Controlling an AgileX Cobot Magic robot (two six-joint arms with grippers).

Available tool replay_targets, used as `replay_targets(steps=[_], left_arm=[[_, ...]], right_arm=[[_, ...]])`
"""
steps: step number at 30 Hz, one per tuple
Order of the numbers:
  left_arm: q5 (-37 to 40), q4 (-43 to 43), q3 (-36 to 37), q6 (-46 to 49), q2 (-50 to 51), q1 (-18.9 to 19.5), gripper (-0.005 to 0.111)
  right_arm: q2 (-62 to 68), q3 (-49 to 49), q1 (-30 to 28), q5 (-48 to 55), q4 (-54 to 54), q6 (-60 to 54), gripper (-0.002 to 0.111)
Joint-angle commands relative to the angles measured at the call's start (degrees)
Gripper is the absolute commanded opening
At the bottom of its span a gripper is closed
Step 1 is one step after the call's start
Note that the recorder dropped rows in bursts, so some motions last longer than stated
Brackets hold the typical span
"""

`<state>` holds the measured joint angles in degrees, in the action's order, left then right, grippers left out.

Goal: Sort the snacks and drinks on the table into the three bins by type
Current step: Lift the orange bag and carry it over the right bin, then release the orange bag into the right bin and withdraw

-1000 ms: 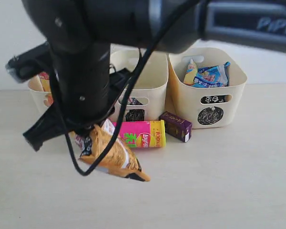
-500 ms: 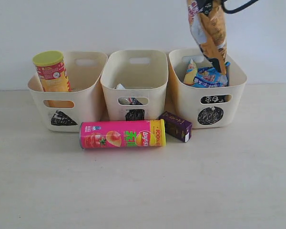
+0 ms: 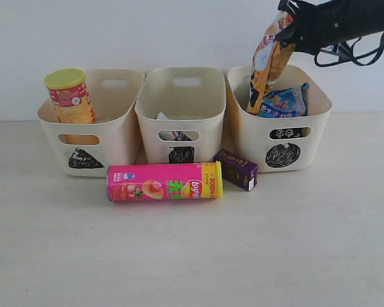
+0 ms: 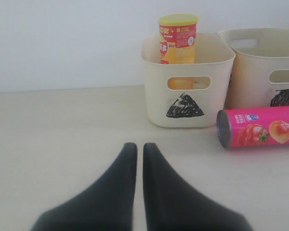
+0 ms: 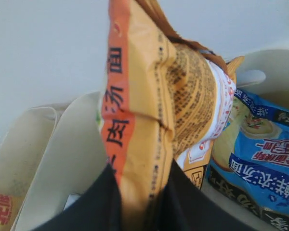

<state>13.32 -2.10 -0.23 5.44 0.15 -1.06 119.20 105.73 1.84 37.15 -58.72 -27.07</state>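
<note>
Test setup: pale tabletop point(image 3: 192, 268), plain white wall point(image 3: 115, 32).

We cannot make out the item point(image 3: 169, 118) half-hidden inside the square bin point(image 3: 150, 131), and the pink tube point(image 4: 260, 126) is cropped.

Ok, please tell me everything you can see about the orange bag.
The orange bag is a crinkly, foil-like packet. It is orange with black Chinese print along one edge, dense small text on one face, and a white patch with red print further down. The right gripper pinches one end, so the bag hangs tilted in the air. Its lower end dips inside the circle bin, next to the blue bag. Whether the two bags touch cannot be told.
</note>
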Motion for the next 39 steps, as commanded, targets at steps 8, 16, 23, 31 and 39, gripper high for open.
replay_targets(steps=[8,16,23,31,39], left_arm=[[-0.2,-0.2,0.2,0.2,-0.1,-0.2,0.004],[-0.2,-0.2,0.2,0.2,-0.1,-0.2,0.004],[-0.2,-0.2,0.2,0.2,-0.1,-0.2,0.004],[-0.2,-0.2,0.2,0.2,-0.1,-0.2,0.004],[-0.2,-0.2,0.2,0.2,-0.1,-0.2,0.004]], right_arm=[[7.2,0.9,-0.1,-2.1,-4.6,-3.8,0.0],[7.4,1.1,-0.1,-3.1,-3.7,-3.5,0.021],[6.1,1.1,-0.2,-2.2,-3.6,-3.5,0.077],[-1.7,1.2,-0.9,-2.6,-1.5,-3.6,0.035],[-9.1,0.7,-2.0,10.0,15.4,2.7,0.0]])
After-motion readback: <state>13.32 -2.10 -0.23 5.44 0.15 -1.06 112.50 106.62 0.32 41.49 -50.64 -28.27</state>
